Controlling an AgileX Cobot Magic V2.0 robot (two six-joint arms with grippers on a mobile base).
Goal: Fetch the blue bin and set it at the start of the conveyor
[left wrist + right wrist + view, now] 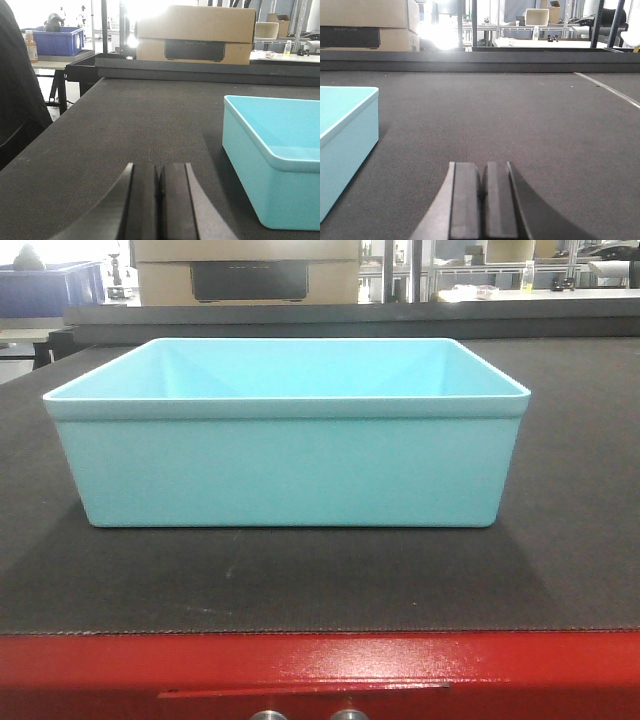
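Note:
The blue bin point(290, 455), a light cyan tub, stands empty and upright on the dark grey belt of the conveyor start point(300, 580), just behind the red frame point(320, 665). In the left wrist view the bin point(277, 165) lies to the right of my left gripper point(159, 172), which is shut with nothing between its pads. The right wrist view shows the bin point(342, 145) to the left of my right gripper point(483, 172), also shut and empty. Both grippers hover low over the belt, apart from the bin.
Cardboard boxes point(195, 34) stand beyond the belt's far end. A dark royal-blue crate point(55, 41) sits on a table at the back left. A black draped cover is at the left edge. Shelving and benches fill the background.

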